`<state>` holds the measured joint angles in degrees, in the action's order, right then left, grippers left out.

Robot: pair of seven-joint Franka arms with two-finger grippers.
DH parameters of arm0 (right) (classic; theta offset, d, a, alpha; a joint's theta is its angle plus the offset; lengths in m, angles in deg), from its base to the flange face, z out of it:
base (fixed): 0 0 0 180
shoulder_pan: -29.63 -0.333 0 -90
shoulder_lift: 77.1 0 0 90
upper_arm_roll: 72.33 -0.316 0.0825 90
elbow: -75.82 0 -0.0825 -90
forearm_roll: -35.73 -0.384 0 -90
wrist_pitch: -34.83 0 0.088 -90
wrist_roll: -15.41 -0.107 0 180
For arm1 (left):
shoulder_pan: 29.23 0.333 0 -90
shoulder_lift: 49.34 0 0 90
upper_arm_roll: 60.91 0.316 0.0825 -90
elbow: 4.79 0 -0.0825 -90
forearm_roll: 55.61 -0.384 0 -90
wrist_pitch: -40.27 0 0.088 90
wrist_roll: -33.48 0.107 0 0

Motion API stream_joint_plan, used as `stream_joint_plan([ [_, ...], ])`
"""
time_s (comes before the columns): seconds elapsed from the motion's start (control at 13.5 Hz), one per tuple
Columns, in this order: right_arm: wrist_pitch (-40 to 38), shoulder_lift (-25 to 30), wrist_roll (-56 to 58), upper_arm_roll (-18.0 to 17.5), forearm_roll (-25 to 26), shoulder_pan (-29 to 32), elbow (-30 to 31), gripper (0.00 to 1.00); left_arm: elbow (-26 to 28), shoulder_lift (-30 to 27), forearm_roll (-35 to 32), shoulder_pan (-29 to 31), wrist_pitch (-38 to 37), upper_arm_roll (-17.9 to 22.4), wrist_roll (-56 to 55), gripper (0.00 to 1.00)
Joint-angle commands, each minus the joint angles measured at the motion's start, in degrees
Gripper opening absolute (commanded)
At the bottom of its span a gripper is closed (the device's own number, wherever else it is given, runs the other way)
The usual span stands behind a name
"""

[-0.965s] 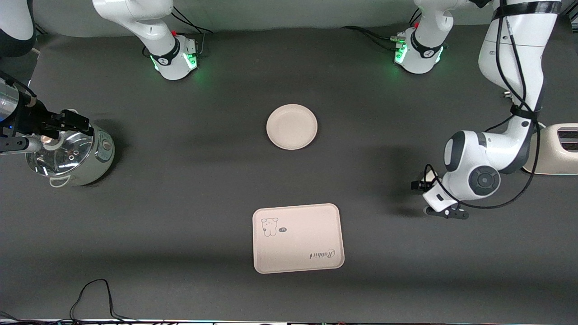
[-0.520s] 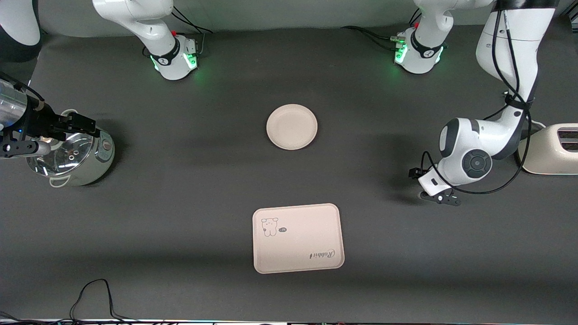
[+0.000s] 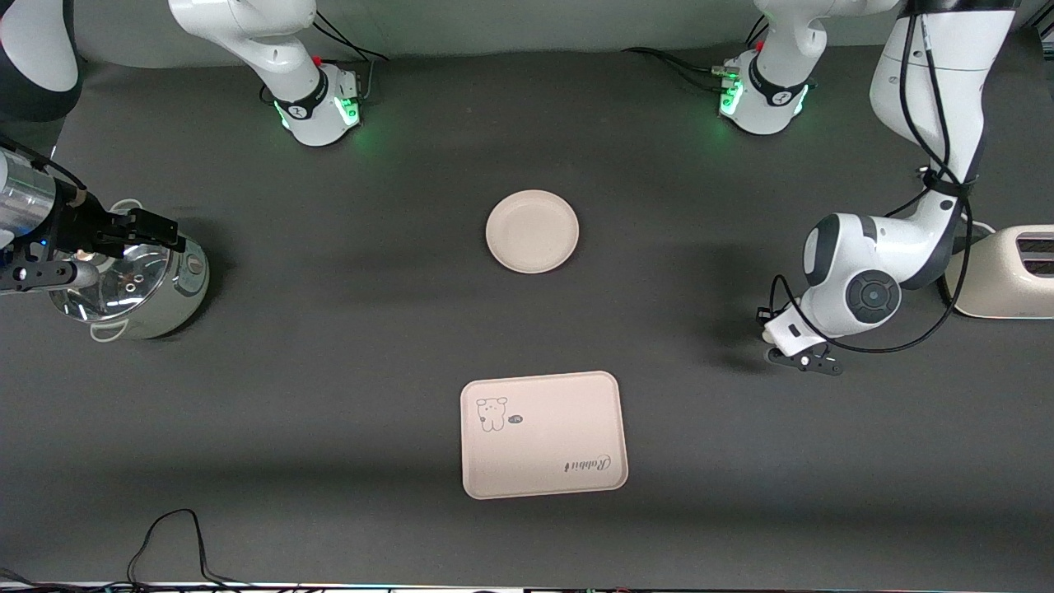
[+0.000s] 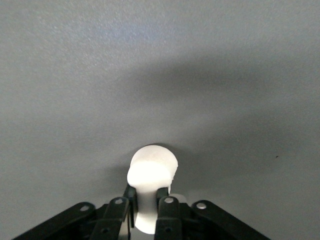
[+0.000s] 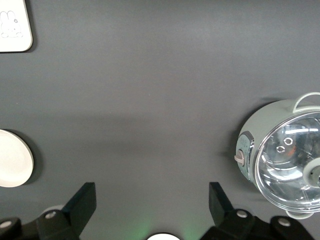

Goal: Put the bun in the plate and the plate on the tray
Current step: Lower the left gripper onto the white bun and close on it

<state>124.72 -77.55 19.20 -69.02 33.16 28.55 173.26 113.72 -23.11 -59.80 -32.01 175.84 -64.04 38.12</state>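
Note the left gripper (image 4: pixel 145 207) — fingers (image 4: pixel 167 212) clamped on the bun (image 4: pixel 150 172); right gripper (image 5: pixel 150 207) fingers spread wide, empty — over bare table.

Front cam: high, facing both bases, whole desk (image 3: pixel 329 346). Wrist cams look down: left close, right higher, showing plate (image 5: pixel 12 159), tray (image 5: pixel 15 25).

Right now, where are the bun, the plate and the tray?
bun (image 4: pixel 152 167): left wrist view, its rounded top above the fingers.
plate (image 3: pixel 532 231): front view, middle of its bare inside.
tray (image 3: pixel 543 436): front view, plain middle of its surface.
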Motion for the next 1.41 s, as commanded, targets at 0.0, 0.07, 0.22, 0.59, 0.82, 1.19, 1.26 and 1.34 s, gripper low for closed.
stream_joint_plan([
  [0.0,1.34,0.45,0.51,-0.06,-0.95,0.02,0.91,1.00,1.02,-3.99,0.06,-0.73,-0.40,0.23,-0.86,0.00],
  [0.07,1.60,0.45,0.51,-0.06,-0.95,0.02,0.91,1.00,0.85,-5.31,-0.03,-0.82,-1.01,0.23,-1.74,0.00],
  [0.22,1.69,0.27,0.51,-0.15,-0.95,-0.07,1.00,1.00,-1.51,-8.47,-0.03,-1.52,-8.70,0.23,-2.01,0.00],
  [0.59,2.48,-0.26,0.16,-0.76,-0.95,-0.25,1.17,1.00,-14.69,-13.48,0.06,-1.17,-29.98,-1.62,-2.36,0.00],
  [0.82,3.97,-0.26,-2.37,-2.60,-1.03,-0.33,2.05,1.00,-23.64,-14.90,0.15,-1.43,-42.02,-1.96,-1.40,0.00],
  [1.19,5.21,-0.43,-4.85,-4.37,-1.21,-0.33,3.28,1.00,-27.80,-12.89,0.68,-1.87,-43.65,-6.79,-7.60,0.00],
  [1.26,5.38,-0.35,-4.76,-4.46,-2.17,-0.33,3.81,1.00,-28.41,-11.75,0.59,-1.96,-42.07,-9.41,-12.51,0.00],
  [1.34,5.82,-0.34,-4.85,-4.46,-2.70,-0.33,4.07,1.00,-28.59,-10.43,-0.11,-2.31,-40.49,-12.22,-17.34,0.00],
])
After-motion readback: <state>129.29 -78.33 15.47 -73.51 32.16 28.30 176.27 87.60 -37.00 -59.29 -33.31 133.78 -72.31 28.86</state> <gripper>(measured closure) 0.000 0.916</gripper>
